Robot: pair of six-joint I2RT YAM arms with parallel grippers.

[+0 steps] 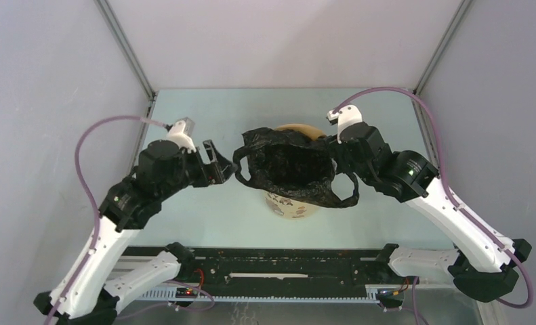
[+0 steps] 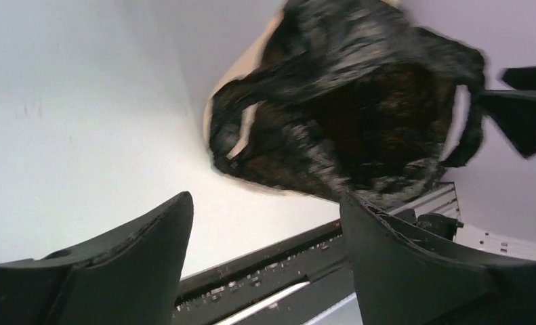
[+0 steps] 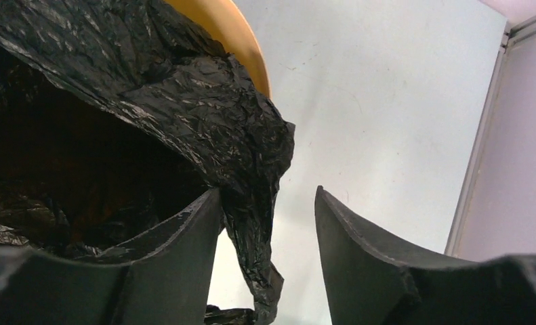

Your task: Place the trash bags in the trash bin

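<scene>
Top external: bag (image 1: 289,166) over bin (image 1: 293,207)

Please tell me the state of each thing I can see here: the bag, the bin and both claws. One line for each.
trash bag: opened out, draped over the bin's mouth, loop handles hanging outside.
trash bin: upright, most of its mouth covered by the bag.
left claw: open, holding nothing, apart from the bag.
right claw: open, a fold of the bag's edge hangs between its fingers, not pinched.
</scene>
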